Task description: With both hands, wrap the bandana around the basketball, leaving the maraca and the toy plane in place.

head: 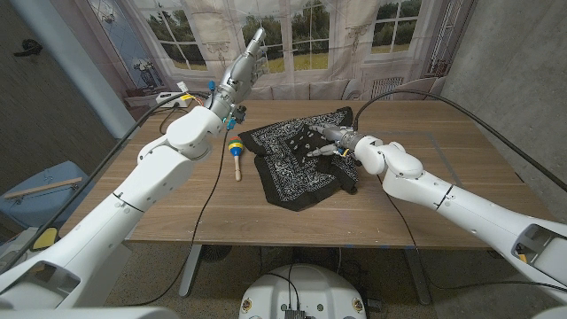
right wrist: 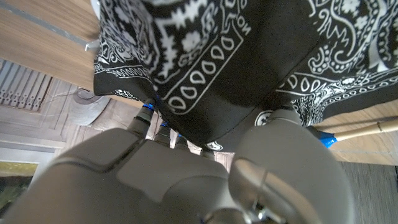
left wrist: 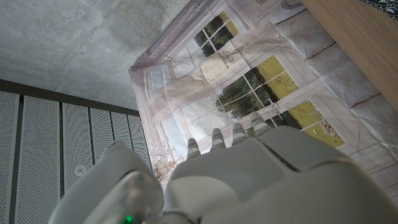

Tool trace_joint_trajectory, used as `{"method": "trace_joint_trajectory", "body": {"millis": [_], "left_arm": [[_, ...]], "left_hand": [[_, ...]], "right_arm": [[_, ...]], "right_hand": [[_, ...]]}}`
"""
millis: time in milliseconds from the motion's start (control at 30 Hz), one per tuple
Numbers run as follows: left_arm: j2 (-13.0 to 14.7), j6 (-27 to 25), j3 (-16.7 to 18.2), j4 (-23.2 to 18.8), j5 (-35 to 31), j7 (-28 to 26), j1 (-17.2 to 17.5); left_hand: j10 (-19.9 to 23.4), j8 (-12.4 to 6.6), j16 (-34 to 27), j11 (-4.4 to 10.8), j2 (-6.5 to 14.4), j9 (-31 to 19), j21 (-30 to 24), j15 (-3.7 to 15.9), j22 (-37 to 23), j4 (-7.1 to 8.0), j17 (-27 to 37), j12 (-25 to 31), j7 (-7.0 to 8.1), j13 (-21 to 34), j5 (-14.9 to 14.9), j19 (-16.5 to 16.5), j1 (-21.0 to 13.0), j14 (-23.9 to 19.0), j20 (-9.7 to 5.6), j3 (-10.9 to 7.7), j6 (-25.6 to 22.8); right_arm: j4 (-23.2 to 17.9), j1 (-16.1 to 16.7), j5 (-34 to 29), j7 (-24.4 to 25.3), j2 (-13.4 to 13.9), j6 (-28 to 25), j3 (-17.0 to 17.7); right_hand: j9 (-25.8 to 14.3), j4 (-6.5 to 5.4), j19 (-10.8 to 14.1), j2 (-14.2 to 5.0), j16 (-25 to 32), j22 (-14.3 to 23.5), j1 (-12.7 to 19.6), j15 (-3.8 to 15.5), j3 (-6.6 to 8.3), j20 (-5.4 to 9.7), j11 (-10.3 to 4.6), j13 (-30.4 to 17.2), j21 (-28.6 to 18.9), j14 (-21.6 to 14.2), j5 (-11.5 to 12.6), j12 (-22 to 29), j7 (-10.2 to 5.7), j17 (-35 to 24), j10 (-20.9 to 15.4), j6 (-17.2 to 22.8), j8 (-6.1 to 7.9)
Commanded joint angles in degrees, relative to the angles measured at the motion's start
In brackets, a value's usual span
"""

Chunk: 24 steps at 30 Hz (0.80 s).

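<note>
Wooden counter (head: 461,168), plank top with a pale tape line across the right part. Grey textured walls on both sides. Behind the counter hangs a printed backdrop (head: 310,35) of white-framed windows over green lawn; the left wrist view shows the same backdrop beside a rough concrete wall and a grey slatted panel (left wrist: 56,149). A blue bin with a wooden stick lies on the floor at far left (head: 35,199). No readable brand, label or writing anywhere; the only print is the white paisley pattern.

Bandana (head: 301,159): black with white paisley, spread mostly flat, with some folds, at counter middle, loose corners spread toward the back and the right. Basketball isn't under the cloth, which lies too flat to hide it; can't tell where it is, no ball surface is visible.

Maraca (head: 236,152): yellow and blue head, wooden handle, lying on the counter just left of the bandana, apart from it. Something white lies at the counter's back left edge (head: 168,97), partly hidden by the left arm; can't identify it.

Left hand (head: 251,51): raised well above the counter's back left, fingers straight and apart, holding nothing. Left wrist view shows its fingertips (left wrist: 217,138) against the backdrop.

Right hand (head: 330,142): on top of the bandana, fingers over the cloth. Right wrist view has its open fingers over the cloth; an actual pinch can't be confirmed.
</note>
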State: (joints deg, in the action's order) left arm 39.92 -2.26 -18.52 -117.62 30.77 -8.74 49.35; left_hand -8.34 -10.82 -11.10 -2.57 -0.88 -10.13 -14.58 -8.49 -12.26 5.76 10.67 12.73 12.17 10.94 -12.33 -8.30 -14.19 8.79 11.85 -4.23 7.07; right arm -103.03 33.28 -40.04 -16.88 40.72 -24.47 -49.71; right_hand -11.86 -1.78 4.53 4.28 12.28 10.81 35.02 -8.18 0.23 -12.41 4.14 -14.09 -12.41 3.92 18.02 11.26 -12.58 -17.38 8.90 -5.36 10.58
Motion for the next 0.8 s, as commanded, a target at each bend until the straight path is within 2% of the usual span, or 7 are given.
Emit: {"method": "trace_joint_trajectory", "body": {"millis": [33, 167, 300, 367, 400, 533, 800], "left_arm": [[-0.32, 0.14, -0.71, 0.99, 0.32, 0.61, -0.98], [-0.32, -0.03, -0.8, 1.02, 0.35, 0.53, -1.04], [-0.12, -0.65, -0.93, 0.89, 0.26, 0.36, -1.18], [-0.13, -0.66, -0.95, 0.96, 0.42, 0.47, -1.2], [-0.15, -0.71, -0.95, 0.96, 0.39, 0.36, -1.2], [0.05, -1.08, -1.0, 0.88, 0.31, 0.28, -1.3], [0.11, -1.83, -1.1, 0.95, 0.16, -0.06, -1.75]], "left_hand": [[0.0, -0.27, -0.13, -0.01, -0.06, -0.08, 0.06, 0.54, -0.06, 0.02, 0.08, -0.06, 0.14, 0.14, -0.36, 0.48, 0.39, 0.02, 0.34, 0.39, -0.7], [0.09, -0.34, -0.14, 0.1, -0.02, -0.09, 0.06, 0.59, -0.05, 0.01, 0.09, -0.03, 0.15, 0.15, -0.39, 0.5, 0.41, -0.02, 0.35, 0.42, -0.96], [0.08, -0.35, -0.11, 0.0, 0.03, -0.1, 0.06, 0.59, -0.05, -0.01, 0.09, -0.05, 0.21, 0.16, -0.42, 0.53, 0.42, 0.03, 0.35, 0.45, -1.09], [0.1, -0.34, -0.1, 0.02, 0.04, -0.1, 0.06, 0.64, -0.05, -0.01, 0.09, -0.04, 0.22, 0.17, -0.43, 0.53, 0.43, 0.03, 0.35, 0.46, -1.09], [0.0, -0.33, -0.09, 0.06, 0.05, -0.1, 0.07, 0.62, -0.05, -0.02, 0.09, -0.09, 0.23, 0.17, -0.43, 0.54, 0.43, 0.05, 0.35, 0.46, -1.09], [-0.05, -0.3, -0.07, 0.09, 0.09, -0.11, 0.08, 0.57, -0.04, -0.03, 0.1, -0.11, 0.26, 0.18, -0.46, 0.53, 0.43, 0.11, 0.35, 0.48, -1.07], [-0.25, -0.15, 0.01, 0.09, 0.21, -0.11, 0.16, 0.6, -0.03, -0.06, 0.1, -0.21, 0.3, 0.2, -0.52, 0.4, 0.45, 0.28, 0.35, 0.51, -0.86]], "right_arm": [[3.05, -3.52, -6.16, -7.34, -1.86, -5.42, -4.8], [3.46, -3.61, -7.83, -7.11, -2.22, -6.23, -5.51], [3.59, -2.16, -6.45, -3.0, -2.17, -4.68, -4.13], [3.66, -1.34, -4.73, -0.77, -1.95, -3.11, -2.99], [3.69, -0.79, -3.72, 0.65, -1.82, -2.22, -2.3], [3.95, 1.67, 0.99, 7.04, -1.12, 2.29, 0.85], [4.82, 6.96, 11.28, 19.58, 0.1, 13.13, 7.45]], "right_hand": [[-0.19, 0.73, 2.11, -0.4, 0.82, 0.23, 1.43, 0.08, 0.12, -0.01, 0.42, 0.03, -0.72, -1.71, 0.61, -0.02, -0.01, 0.34, 1.26, -1.52, 0.18], [-0.27, 2.06, 12.61, -2.24, 3.62, 0.97, 5.02, 4.86, 0.09, 0.13, -1.86, 0.39, -4.47, -10.4, 1.43, 1.49, -0.06, 1.53, -0.42, -2.72, 0.94], [-0.42, 3.62, 23.81, -5.64, 7.24, 1.23, 9.26, 9.56, 0.97, 0.39, -4.89, 0.66, -8.65, -19.7, 1.61, 4.5, -0.08, 0.92, -9.6, 0.95, 2.31], [-0.33, 4.49, 33.49, -6.92, 10.72, 1.04, 11.01, 12.44, 0.92, 2.95, -5.29, 0.71, -12.49, -28.32, 0.95, 6.13, -0.09, -0.15, -15.3, 4.01, 2.77], [-0.29, 4.69, 36.04, -7.68, 11.83, 1.01, 11.6, 13.17, 1.12, 3.85, -5.78, 0.67, -13.57, -31.12, 0.84, 7.08, -0.1, -0.58, -17.95, 4.89, 2.86], [-0.32, 5.41, 39.38, -9.61, 13.33, 1.02, 13.46, 13.79, 1.98, 5.72, -5.75, 0.61, -15.25, -36.09, 0.6, 9.26, -0.03, -1.28, -23.78, 9.86, 4.18], [-0.39, 7.16, 40.81, -12.53, 16.51, 1.09, 17.11, 15.52, 3.95, 6.79, -6.3, -0.14, -16.81, -45.74, -0.11, 13.54, 0.2, -3.0, -33.55, 21.54, 7.58]]}}
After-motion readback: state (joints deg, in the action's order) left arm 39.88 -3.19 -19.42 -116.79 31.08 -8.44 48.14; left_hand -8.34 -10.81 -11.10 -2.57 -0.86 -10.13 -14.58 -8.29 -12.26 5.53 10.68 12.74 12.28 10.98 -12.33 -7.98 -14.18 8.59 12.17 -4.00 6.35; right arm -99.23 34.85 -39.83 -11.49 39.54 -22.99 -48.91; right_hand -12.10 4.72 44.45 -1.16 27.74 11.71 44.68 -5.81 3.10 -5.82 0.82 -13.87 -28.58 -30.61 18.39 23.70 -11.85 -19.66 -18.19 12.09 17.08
